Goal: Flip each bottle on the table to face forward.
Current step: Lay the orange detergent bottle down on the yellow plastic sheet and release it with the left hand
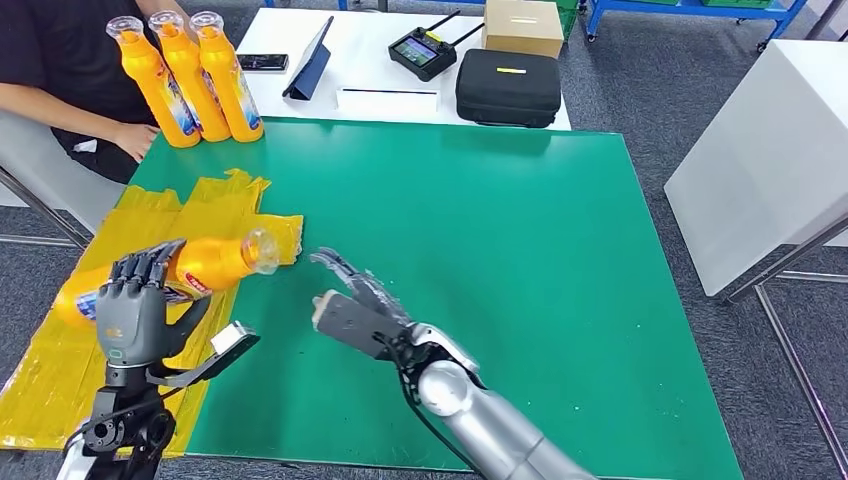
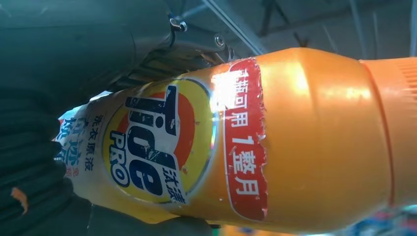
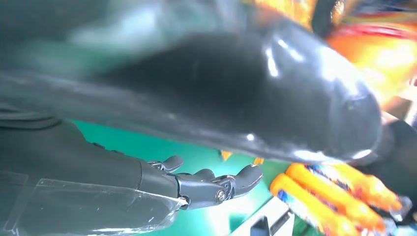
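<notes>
Now the left hand grips an orange bottle off the table, and the right hand is spread and holds nothing.

From the green mat, the held bottle sits at about eight o'clock, lying nearly level over a yellow plastic bag, its clear cap pointing toward the mat's middle. The left hand's fingers wrap over the bottle's body near its base. In the left wrist view the bottle's label faces the camera, its red strip torn along one edge. The right hand hovers just beside the cap, fingers extended and apart, not touching it. At eleven o'clock three more orange bottles stand upright in a tight row at the mat's far corner, a person's hand resting just beside them.
</notes>
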Tool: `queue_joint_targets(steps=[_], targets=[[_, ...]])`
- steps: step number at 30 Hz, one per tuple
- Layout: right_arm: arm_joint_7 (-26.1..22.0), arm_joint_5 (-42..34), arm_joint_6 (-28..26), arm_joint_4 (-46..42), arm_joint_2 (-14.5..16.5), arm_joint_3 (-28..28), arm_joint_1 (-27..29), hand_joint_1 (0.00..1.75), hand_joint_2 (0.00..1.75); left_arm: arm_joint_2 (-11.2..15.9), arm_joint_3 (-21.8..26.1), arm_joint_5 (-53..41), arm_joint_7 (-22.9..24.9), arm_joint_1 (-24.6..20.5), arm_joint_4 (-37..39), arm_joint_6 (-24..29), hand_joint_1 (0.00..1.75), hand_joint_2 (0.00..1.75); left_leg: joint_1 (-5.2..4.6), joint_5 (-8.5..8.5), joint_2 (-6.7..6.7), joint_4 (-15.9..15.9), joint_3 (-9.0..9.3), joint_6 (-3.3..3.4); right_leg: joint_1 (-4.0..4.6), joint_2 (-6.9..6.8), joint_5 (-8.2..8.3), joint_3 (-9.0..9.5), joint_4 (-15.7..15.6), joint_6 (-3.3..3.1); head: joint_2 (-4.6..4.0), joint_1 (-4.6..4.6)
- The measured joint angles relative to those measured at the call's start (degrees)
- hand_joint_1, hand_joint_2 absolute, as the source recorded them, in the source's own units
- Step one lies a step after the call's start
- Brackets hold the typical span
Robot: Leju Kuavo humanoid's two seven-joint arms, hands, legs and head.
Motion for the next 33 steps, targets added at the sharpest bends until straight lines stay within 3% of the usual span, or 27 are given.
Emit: queue_joint_targets(steps=[1, 5, 8, 11, 15, 23, 33], targets=[[0.10, 0.19, 0.26, -2.90, -1.07, -1.03, 1.44, 0.00, 0.00, 0.07, 1.80, -5.38, 1.76, 0.24, 1.88, 0.01, 1.75, 1.75, 0.00, 0.00, 0.00, 0.00, -0.01, 0.00, 0.00, 0.00, 0.00, -0.01, 0.00, 0.00, 0.00, -0.01], [-0.04, 0.02, 0.49, -6.92, -2.64, -2.58, 3.12, 0.00, 0.00, 0.30, 2.65, -8.43, 4.74, -0.05, 5.89, 0.02, 1.59, 1.75, 0.00, 0.00, 0.01, 0.00, -0.01, 0.00, 0.00, 0.00, 0.01, -0.03, -0.01, 0.00, 0.00, -0.01], [-0.77, -1.09, 0.44, -9.78, -4.06, -3.54, 4.23, 0.00, 0.00, 1.53, -0.25, -11.24, 11.39, -1.45, 12.11, 0.02, 1.54, 1.75, 0.00, 0.01, 0.01, 0.00, 0.00, 0.00, 0.00, -0.01, 0.01, -0.02, -0.01, 0.00, 0.00, -0.01], [-1.33, -2.01, 0.38, -12.00, -5.54, -4.46, 5.33, 0.00, 0.00, 2.77, -3.88, -11.54, 13.65, -2.54, 18.17, 0.02, 1.54, 1.75, -0.01, 0.01, 0.03, 0.00, -0.01, 0.00, -0.01, 0.02, 0.03, -0.02, -0.01, -0.01, 0.00, 0.00], [-1.70, -2.37, 0.38, -13.73, -6.89, -5.17, 6.36, 0.00, 0.00, 3.29, -6.59, -11.50, 14.07, -3.68, 23.42, 0.04, 0.00, 0.00, -0.01, 0.00, 0.07, 0.00, -0.02, 0.00, -0.01, 0.04, 0.03, -0.04, -0.01, 0.00, 0.00, -0.01], [-1.70, -2.66, -0.17, -15.00, -8.41, -5.55, 7.95, 0.00, 0.00, 3.84, -11.53, -10.78, 16.04, -7.36, 30.49, 0.08, 0.00, 0.00, 0.00, 0.00, 0.02, -0.01, 0.03, -0.01, 0.00, 0.03, 0.02, 0.05, 0.00, -0.02, 0.00, -0.01], [-1.87, -3.27, -1.80, -15.25, -9.72, -5.99, 9.27, 0.00, 0.00, 5.21, -14.49, -9.94, 17.81, -6.34, 24.68, 0.15, 0.00, 0.00, -0.01, 0.01, 0.01, 0.00, 0.03, 0.00, 0.00, 0.03, 0.03, 0.07, 0.01, 0.00, 0.00, -0.01]])
